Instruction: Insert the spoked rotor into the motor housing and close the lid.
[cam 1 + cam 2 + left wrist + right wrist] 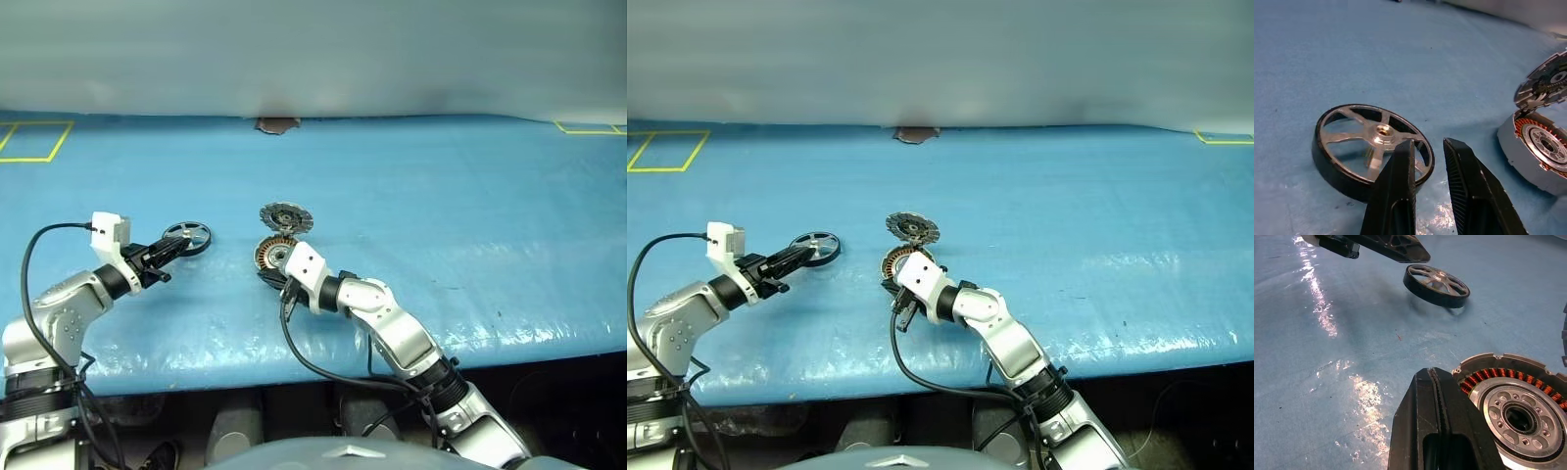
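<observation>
The spoked rotor [187, 235] lies left of centre on the blue table, slightly tilted, with a shadow under it in the right wrist view. My left gripper [1427, 147] is partly open at its dark rim, with a clear gap between its fingers. The motor housing [1513, 411], with copper windings around a silver hub, sits at the table's middle. Its lid [284, 216] stands open, hinged at the far edge. My right gripper [1432, 374] is shut with nothing between its fingers, its tips right at the housing's near rim.
The table carries a glossy blue cover [470, 225]. Yellow tape squares [34, 142] mark the far corners, and a brown patch [277, 123] sits at the far edge. The front edge [294, 377] runs close to the arms.
</observation>
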